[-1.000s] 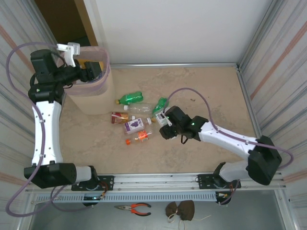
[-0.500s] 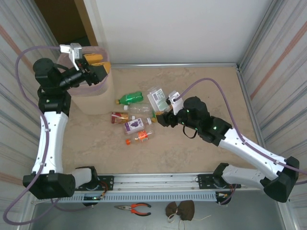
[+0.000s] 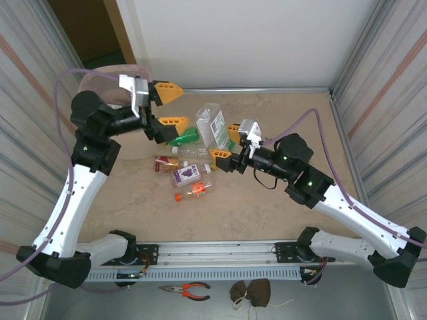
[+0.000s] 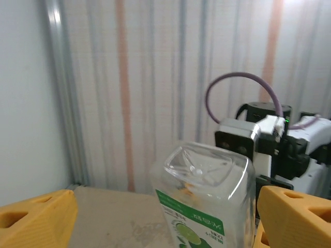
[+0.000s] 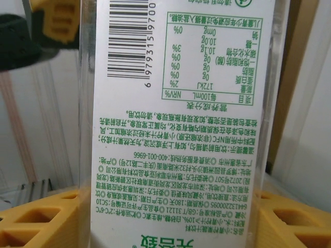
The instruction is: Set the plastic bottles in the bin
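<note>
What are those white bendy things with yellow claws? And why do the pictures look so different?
They are two robot arms bolted to a beige table. One picture looks down from above; the other two come from small cameras on the wrists, so they see up close. The right gripper pinches a clear square plastic bottle with a green-and-white label. The left gripper is open and empty. Several more small bottles lie on the table, like a green bottle and an orange bottle. The pale pink mesh bin stands behind the left arm.
</note>
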Controlling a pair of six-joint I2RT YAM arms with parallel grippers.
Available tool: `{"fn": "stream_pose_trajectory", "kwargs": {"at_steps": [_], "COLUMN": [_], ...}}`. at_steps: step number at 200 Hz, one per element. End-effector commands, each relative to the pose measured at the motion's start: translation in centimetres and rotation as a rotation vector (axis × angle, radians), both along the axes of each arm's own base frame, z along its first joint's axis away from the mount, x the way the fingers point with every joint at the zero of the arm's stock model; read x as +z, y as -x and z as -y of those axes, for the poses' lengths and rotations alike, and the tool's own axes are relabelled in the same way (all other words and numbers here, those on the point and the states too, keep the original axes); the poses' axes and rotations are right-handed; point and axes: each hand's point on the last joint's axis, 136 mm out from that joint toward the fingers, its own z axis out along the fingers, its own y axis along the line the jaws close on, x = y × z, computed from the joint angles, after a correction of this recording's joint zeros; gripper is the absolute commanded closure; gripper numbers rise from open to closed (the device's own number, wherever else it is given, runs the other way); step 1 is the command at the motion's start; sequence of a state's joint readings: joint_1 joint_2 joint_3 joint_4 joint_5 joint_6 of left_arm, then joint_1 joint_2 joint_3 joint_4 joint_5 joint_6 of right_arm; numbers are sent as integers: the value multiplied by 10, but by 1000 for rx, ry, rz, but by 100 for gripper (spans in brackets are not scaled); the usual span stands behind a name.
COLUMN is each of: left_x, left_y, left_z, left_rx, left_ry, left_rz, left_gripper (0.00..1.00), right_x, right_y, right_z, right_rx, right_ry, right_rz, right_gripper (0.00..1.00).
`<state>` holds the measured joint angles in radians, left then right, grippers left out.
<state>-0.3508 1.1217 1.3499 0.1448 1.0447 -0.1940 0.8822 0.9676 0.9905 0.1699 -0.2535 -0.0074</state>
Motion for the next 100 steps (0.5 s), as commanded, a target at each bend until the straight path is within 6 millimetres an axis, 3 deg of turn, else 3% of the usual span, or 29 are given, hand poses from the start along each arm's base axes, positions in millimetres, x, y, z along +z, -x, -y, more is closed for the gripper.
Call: {"fn": "stream_pose_trajectory", "kwargs": {"at_steps": [1,55,100], "left_x": [6,9,16], "left_y": [33,63,90], "left_z": [13,34,36], "left_rx": [-102,-241,-342], "left_ry": [-18,-24,-13], "left_rz": [131,165,213], "left_gripper": [8,8,13], "right_x": [60,92,104], "right_y": [29,69,79], "right_z": [7,-1,-3], "right_rx": [71,181,208], "right_ry": [-123,-167,-194], "right_rz": [200,352,380], "right_gripper": [53,54,54]}}
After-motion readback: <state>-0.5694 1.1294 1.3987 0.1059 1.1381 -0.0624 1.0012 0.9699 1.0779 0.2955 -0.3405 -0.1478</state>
